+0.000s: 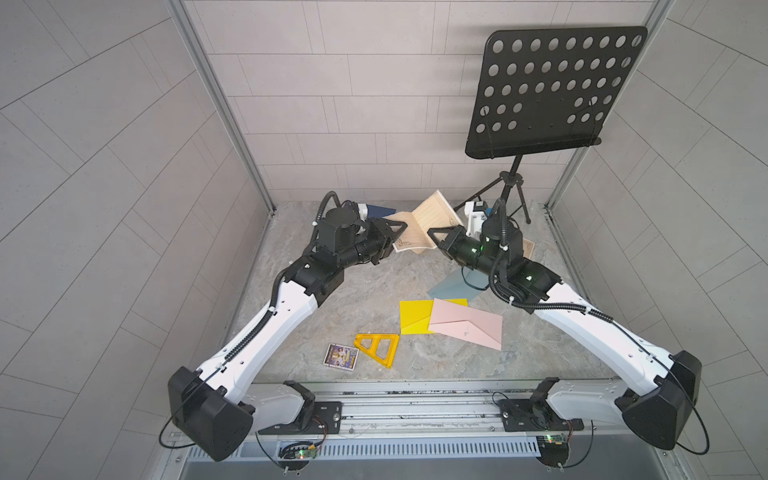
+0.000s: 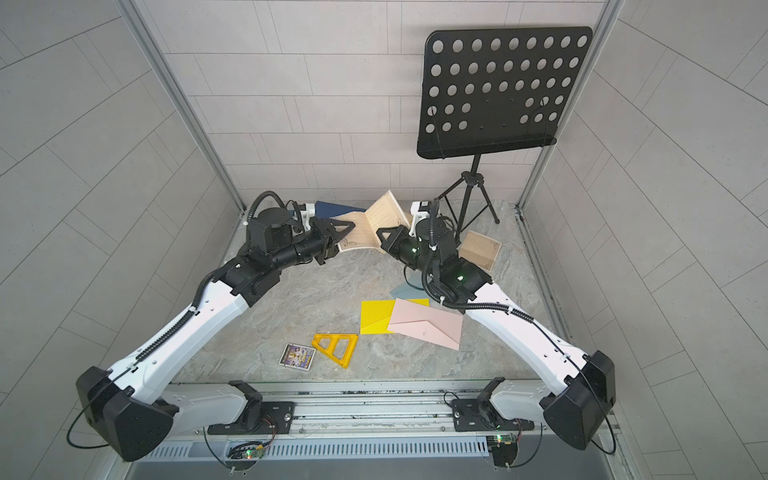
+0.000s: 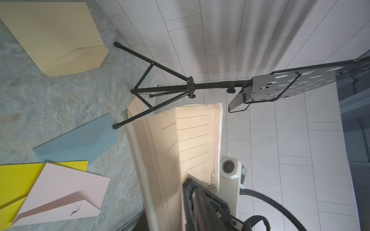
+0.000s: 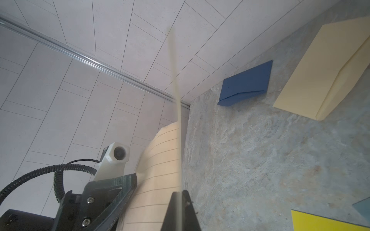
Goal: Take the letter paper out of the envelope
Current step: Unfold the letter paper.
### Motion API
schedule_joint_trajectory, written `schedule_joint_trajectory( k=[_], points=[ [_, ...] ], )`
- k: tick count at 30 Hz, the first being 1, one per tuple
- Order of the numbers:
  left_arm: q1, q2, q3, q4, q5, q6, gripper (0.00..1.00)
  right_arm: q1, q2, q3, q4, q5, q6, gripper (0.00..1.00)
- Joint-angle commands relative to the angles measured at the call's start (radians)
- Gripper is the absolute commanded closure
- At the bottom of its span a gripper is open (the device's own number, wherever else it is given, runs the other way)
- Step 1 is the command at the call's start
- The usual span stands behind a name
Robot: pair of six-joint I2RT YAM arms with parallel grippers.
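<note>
The cream lined letter paper (image 1: 432,216) (image 2: 386,212) hangs bent in the air at the back middle of the table, clear of every envelope. My right gripper (image 1: 432,232) (image 2: 380,232) (image 4: 179,193) is shut on its edge; the sheet (image 4: 160,170) runs up from between the pressed fingers. My left gripper (image 1: 395,241) (image 2: 343,241) (image 3: 168,200) is open, its jaws spread on either side of the paper's (image 3: 192,136) ornamented end. A cream envelope (image 3: 54,38) (image 2: 480,249) lies flat beside the right arm. The right wrist view also shows a cream envelope (image 4: 320,70).
A black music stand (image 1: 552,91) rises at the back right, its tripod legs (image 3: 140,94) close behind the paper. A navy envelope (image 1: 380,210), grey-blue (image 1: 451,284), yellow (image 1: 415,318) and pink (image 1: 469,326) envelopes, an orange triangle ruler (image 1: 376,347) and a small card (image 1: 341,355) lie on the table.
</note>
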Motion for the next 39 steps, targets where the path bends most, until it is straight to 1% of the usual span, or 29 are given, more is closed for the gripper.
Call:
schedule_joint_trajectory(
  k=[1, 3, 5, 7, 8, 10, 12, 13, 16, 20, 22, 25, 28, 30, 35, 39],
  points=[
    [0.014, -0.042, 0.030, -0.106, 0.019, 0.075, 0.24, -0.033, -0.040, 0.076, -0.192, -0.129, -0.227, 1.00],
    [0.024, -0.037, 0.068, -0.200, 0.019, 0.158, 0.20, -0.050, -0.064, 0.083, -0.282, -0.182, -0.341, 1.00],
    [0.032, -0.036, 0.107, -0.282, -0.002, 0.255, 0.18, -0.074, -0.086, 0.075, -0.350, -0.280, -0.447, 1.00],
    [0.046, -0.036, 0.119, -0.309, -0.007, 0.321, 0.17, -0.098, -0.094, 0.070, -0.405, -0.373, -0.515, 1.00],
    [0.055, -0.037, 0.121, -0.308, 0.001, 0.342, 0.17, -0.109, -0.090, 0.074, -0.443, -0.416, -0.547, 1.00],
    [0.071, -0.040, 0.119, -0.300, 0.011, 0.374, 0.17, -0.113, -0.083, 0.094, -0.536, -0.432, -0.616, 1.00],
    [0.072, -0.042, 0.096, -0.234, 0.066, 0.398, 0.19, -0.114, -0.089, 0.092, -0.561, -0.444, -0.646, 1.00],
    [0.072, -0.037, 0.073, -0.188, 0.115, 0.395, 0.21, -0.115, -0.096, 0.086, -0.554, -0.451, -0.651, 1.00],
    [0.055, -0.027, 0.005, -0.071, 0.229, 0.367, 0.24, -0.120, -0.084, 0.100, -0.545, -0.501, -0.659, 1.00],
    [0.032, -0.013, -0.007, -0.069, 0.292, 0.409, 0.24, -0.125, -0.063, 0.105, -0.509, -0.577, -0.632, 1.00],
    [0.032, -0.018, -0.006, -0.093, 0.291, 0.441, 0.23, -0.133, -0.056, 0.103, -0.491, -0.613, -0.610, 1.00],
    [0.032, -0.041, -0.005, -0.157, 0.267, 0.502, 0.19, -0.149, -0.056, 0.087, -0.416, -0.680, -0.543, 1.00],
    [0.028, -0.051, -0.039, -0.103, 0.302, 0.476, 0.19, -0.160, -0.053, 0.084, -0.380, -0.707, -0.508, 1.00],
    [0.024, -0.053, -0.059, -0.062, 0.317, 0.452, 0.20, -0.167, -0.056, 0.073, -0.345, -0.721, -0.482, 1.00],
    [0.022, -0.049, -0.068, -0.048, 0.327, 0.446, 0.27, -0.172, -0.053, 0.047, -0.226, -0.771, -0.387, 1.00],
    [0.013, -0.035, -0.065, 0.014, 0.355, 0.400, 0.40, -0.174, -0.048, 0.039, -0.206, -0.772, -0.373, 1.00]
  ],
)
